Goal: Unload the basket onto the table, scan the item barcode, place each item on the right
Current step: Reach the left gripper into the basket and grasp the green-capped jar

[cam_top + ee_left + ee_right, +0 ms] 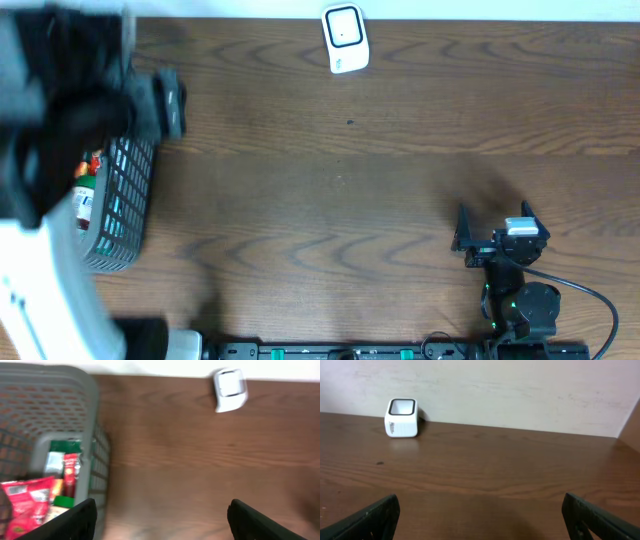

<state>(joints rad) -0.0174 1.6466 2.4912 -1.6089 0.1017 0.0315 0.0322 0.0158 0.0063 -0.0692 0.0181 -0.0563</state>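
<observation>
1. Your left gripper (pixel 162 510) hangs with its dark fingers spread wide and nothing between them, above the right edge of the grey perforated plastic basket (pixel 95 420). The right gripper (pixel 480 505) is likewise spread and empty, low over the dark brown wood-grain table (pixel 510 475), well apart from the basket.
2. The goods to scan lie inside that basket at the table's left side: a red glossy foil packet (pixel 25 502), a slim red sachet (pixel 70 472) and a green-topped pack (pixel 62 447), heaped touching one another.
3. Expect the red packet to be light, soft and crinkly, probably slippery. It should buckle rather than resist, so I'd pinch it by a flat sealed edge, not across the puffed middle.
4. The sachet looks thin and floppy; grip it near one end and it will likely droop.
5. The pictures do not show where any barcode sits.
6. The basket wall is stiff mesh with a thick rim, so come in from above to clear it.
7. The white boxy plastic barcode scanner (pixel 345 38) stands at the far edge, hard-shelled, with a dark-framed window on its face.
</observation>
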